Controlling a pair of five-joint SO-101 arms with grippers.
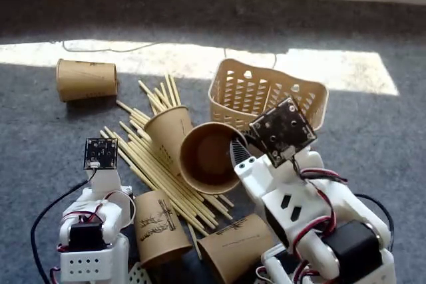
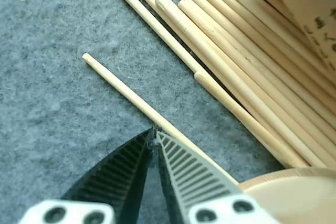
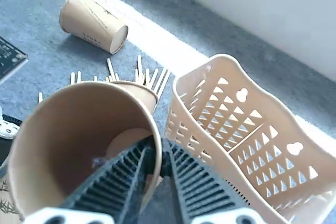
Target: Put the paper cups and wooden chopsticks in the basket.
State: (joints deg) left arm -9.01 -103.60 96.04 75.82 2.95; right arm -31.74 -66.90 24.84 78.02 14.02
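Observation:
My right gripper (image 3: 157, 148) is shut on the rim of a brown paper cup (image 3: 79, 145), held tilted with its mouth up beside the cream basket (image 3: 236, 129). From above, that cup (image 1: 210, 157) hangs just in front of the basket (image 1: 266, 94). My left gripper (image 2: 155, 137) is shut, its tips low over the grey carpet and touching a single wooden chopstick (image 2: 126, 93) that runs under one finger. The chopstick pile (image 1: 160, 164) lies between the arms with another cup (image 1: 170, 134) on it.
A cup (image 1: 86, 79) lies on its side at the far left. Two more cups (image 1: 160, 227) (image 1: 236, 244) lie close to the arm bases. A cup rim (image 2: 294, 198) sits right beside my left gripper. Bare carpet spreads to the right of the basket.

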